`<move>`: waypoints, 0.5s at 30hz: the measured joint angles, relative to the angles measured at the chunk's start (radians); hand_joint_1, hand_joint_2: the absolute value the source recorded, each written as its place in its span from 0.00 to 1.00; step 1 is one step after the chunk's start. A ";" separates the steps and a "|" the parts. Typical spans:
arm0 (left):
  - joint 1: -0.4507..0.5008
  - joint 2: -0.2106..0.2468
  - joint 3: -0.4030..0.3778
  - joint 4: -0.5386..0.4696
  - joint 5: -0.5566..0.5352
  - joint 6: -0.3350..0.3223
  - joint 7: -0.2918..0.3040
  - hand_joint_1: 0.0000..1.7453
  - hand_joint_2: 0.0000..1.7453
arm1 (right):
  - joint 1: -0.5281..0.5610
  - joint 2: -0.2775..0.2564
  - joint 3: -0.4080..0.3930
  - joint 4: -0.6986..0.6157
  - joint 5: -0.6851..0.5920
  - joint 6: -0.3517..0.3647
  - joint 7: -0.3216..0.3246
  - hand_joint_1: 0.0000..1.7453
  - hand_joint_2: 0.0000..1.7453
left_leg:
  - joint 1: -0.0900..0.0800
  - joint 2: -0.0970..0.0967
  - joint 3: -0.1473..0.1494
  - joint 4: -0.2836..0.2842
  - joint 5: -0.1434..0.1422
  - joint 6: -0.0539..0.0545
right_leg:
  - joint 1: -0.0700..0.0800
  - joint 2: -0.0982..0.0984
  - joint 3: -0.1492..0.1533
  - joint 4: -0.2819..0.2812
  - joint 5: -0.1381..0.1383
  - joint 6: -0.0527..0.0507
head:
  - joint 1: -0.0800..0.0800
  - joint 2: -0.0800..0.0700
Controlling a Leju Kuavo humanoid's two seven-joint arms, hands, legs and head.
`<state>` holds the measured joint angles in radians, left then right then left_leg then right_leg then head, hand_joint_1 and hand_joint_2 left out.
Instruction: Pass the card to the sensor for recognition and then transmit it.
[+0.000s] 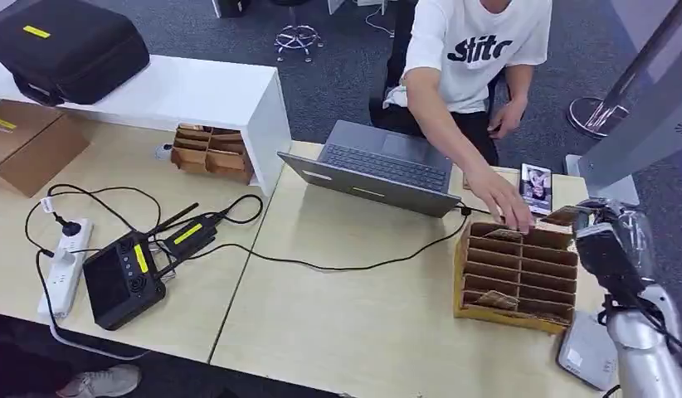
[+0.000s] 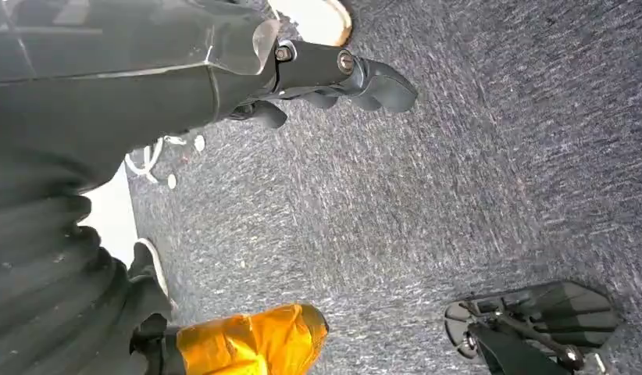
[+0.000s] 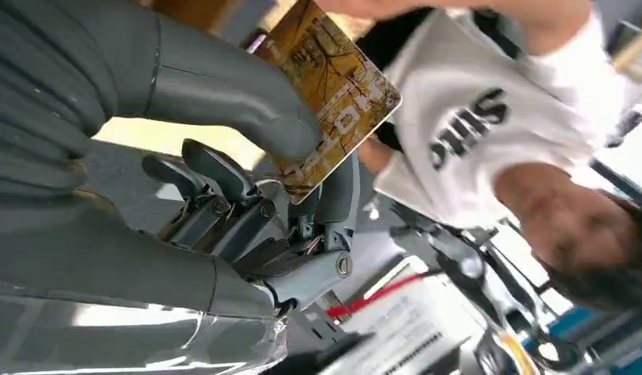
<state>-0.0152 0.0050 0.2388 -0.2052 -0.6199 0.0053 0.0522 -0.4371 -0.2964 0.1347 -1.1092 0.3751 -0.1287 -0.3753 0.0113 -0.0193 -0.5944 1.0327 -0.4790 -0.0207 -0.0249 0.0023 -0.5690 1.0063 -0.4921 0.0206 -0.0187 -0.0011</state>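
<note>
My right hand (image 1: 607, 240) is raised at the table's right edge, just right of the slotted cardboard box (image 1: 516, 274). It pinches a brown patterned card (image 3: 333, 94) between its thumb (image 3: 224, 94) and its dark fingers; the card (image 1: 562, 217) sticks out toward the box's far corner. A flat white sensor pad (image 1: 588, 352) lies on the table near my right forearm. My left hand (image 2: 333, 74) hangs over grey carpet, holding nothing, its fingers loosely apart.
A person in a white T-shirt sits across the table, with a hand (image 1: 508, 203) reaching onto the box's far edge. A phone (image 1: 535, 186), an open laptop (image 1: 379, 166) and a black cable lie nearby. A black controller (image 1: 122, 278) and a power strip (image 1: 64, 265) are at the left.
</note>
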 joint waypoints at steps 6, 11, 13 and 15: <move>-0.001 0.000 0.001 0.000 -0.012 -0.004 0.000 0.00 1.00 | -0.010 0.004 0.001 -0.092 -0.010 0.036 0.006 1.00 1.00 | 0.000 0.000 0.000 0.000 0.000 0.000 | 0.000 0.000 0.000 0.000 0.000 0.000 | 0.000 0.000; -0.007 0.000 0.001 0.000 -0.029 -0.006 0.000 0.00 1.00 | -0.061 0.014 0.033 -0.095 0.012 0.047 0.030 1.00 1.00 | 0.000 0.000 0.000 0.000 0.000 0.000 | 0.000 0.000 0.001 0.000 0.000 0.000 | 0.000 0.000; -0.007 0.000 0.001 0.000 -0.040 -0.012 0.000 0.00 1.00 | -0.096 0.021 0.055 -0.081 0.030 0.058 0.056 1.00 1.00 | 0.000 0.000 0.000 0.000 0.000 0.000 | 0.000 0.000 0.001 0.001 0.000 0.000 | 0.000 0.000; -0.010 0.000 0.000 0.000 -0.052 -0.017 0.004 0.00 1.00 | -0.152 0.030 0.090 -0.041 0.052 0.065 0.085 1.00 1.00 | 0.000 0.002 0.000 0.000 0.000 0.000 | 0.000 0.002 0.000 0.001 0.001 0.000 | 0.000 0.000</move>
<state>-0.0253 0.0050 0.2392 -0.2052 -0.6714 -0.0115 0.0561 -0.5886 -0.2663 0.2244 -1.1501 0.4273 -0.0641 -0.2906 0.0113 -0.0172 -0.5939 1.0327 -0.4788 -0.0207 -0.0249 0.0041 -0.5687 1.0072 -0.4915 0.0201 -0.0187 -0.0011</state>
